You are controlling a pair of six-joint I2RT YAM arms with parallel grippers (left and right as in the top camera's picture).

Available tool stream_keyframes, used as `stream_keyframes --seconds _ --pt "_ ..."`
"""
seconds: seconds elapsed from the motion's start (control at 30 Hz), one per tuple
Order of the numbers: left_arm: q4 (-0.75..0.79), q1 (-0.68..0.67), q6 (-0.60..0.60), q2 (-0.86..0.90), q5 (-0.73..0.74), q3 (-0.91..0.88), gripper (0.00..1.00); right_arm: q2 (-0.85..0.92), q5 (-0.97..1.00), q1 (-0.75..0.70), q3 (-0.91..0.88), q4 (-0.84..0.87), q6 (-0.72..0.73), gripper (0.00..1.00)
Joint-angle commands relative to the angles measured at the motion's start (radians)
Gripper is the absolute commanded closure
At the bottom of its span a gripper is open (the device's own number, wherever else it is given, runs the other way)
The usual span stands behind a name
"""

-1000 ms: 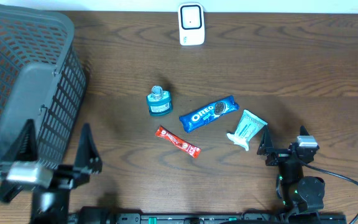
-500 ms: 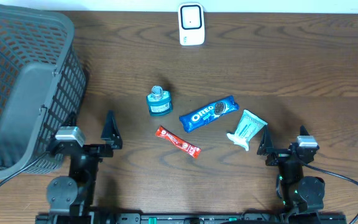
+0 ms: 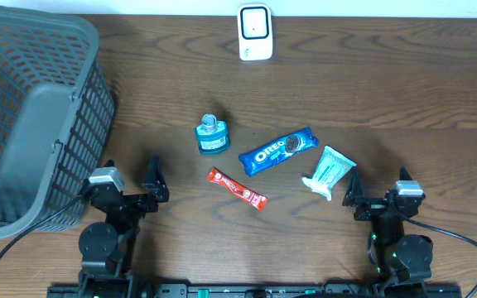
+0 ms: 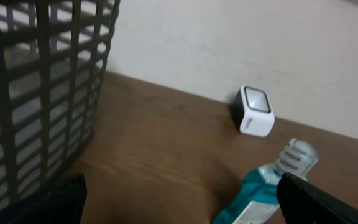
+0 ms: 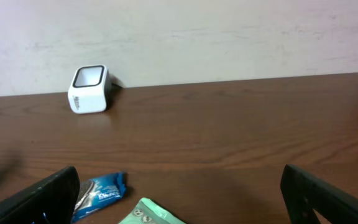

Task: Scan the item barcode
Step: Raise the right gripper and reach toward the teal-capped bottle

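Four items lie mid-table: a teal bottle (image 3: 212,136), a blue Oreo pack (image 3: 277,150), a red snack bar (image 3: 237,188) and a mint-green pouch (image 3: 330,172). The white barcode scanner (image 3: 255,33) stands at the far edge. My left gripper (image 3: 129,190) is open and empty near the front edge, left of the red bar. In its wrist view the bottle (image 4: 272,180) lies ahead beside the right finger, with the scanner (image 4: 254,111) beyond. My right gripper (image 3: 377,194) is open and empty just right of the pouch. Its wrist view shows the pouch (image 5: 151,214), Oreo pack (image 5: 101,190) and scanner (image 5: 89,89).
A large dark grey mesh basket (image 3: 31,108) fills the left side of the table, close beside my left gripper, and its wall (image 4: 36,93) rises on the left of the left wrist view. A pale wall stands behind the table's far edge.
My left arm has swung in from the lower left corner and now stands further right and forward, beside the basket. The right arm and the items have not moved.
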Motion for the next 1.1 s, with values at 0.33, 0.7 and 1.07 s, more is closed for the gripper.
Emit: stream_keyframes --seconds 0.33,0.7,1.07 --pt "-0.081 0.004 -0.008 -0.01 -0.009 -0.005 0.02 -0.002 0.024 0.01 -0.001 0.007 -0.014 0.01" --pt "-0.447 0.004 -0.008 -0.009 -0.009 -0.005 0.02 0.004 -0.226 0.01 0.025 0.064 0.091 0.01" --pt "-0.629 0.004 -0.008 -0.037 -0.009 -0.003 0.02 0.241 -0.28 0.011 0.263 -0.112 0.092 0.01"
